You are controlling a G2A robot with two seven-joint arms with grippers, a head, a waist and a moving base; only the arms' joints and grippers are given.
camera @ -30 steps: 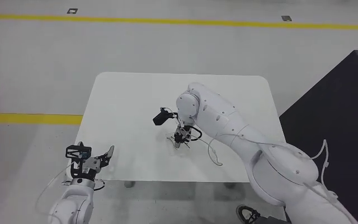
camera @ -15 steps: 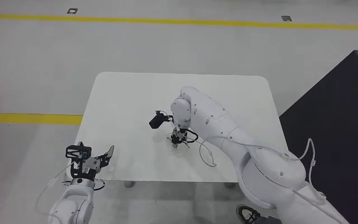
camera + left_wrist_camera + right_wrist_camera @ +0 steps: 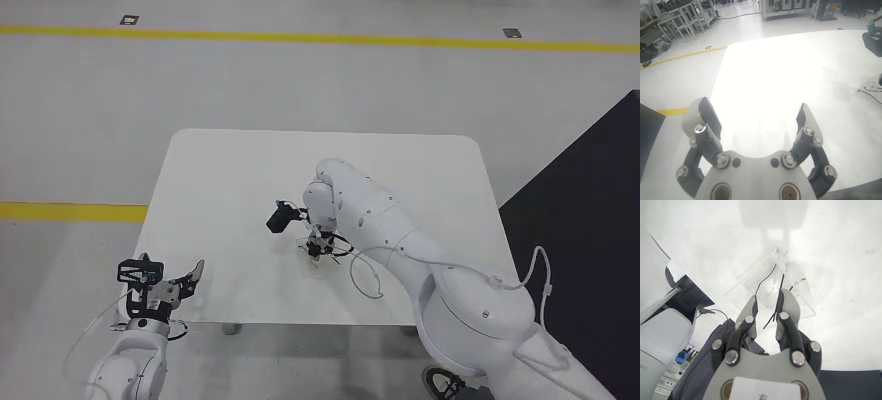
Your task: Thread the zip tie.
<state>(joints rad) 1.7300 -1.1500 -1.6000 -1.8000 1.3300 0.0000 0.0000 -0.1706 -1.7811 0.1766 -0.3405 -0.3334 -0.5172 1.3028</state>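
Observation:
Several black zip ties lie in a clear tray [image 3: 797,298] near the middle of the white table [image 3: 230,180]. My right gripper [image 3: 767,293] hangs just over that tray [image 3: 306,247], open with a narrow gap. One zip tie [image 3: 770,319] runs between the fingers, close along one pad; whether it touches is unclear. A thinner tie [image 3: 764,279] curves away past the other fingertip. My left gripper [image 3: 753,104] is open and holds nothing, at the table's near left corner [image 3: 175,285]. From there the tray [image 3: 869,89] is seen far off.
A thin white cable [image 3: 365,282] loops on the table beside the right arm. A dark panel [image 3: 590,190] stands to the right of the table. Yellow lines [image 3: 70,212] cross the floor.
The right arm has shifted slightly left over the tray, gripper staying low above it. The left arm has not moved.

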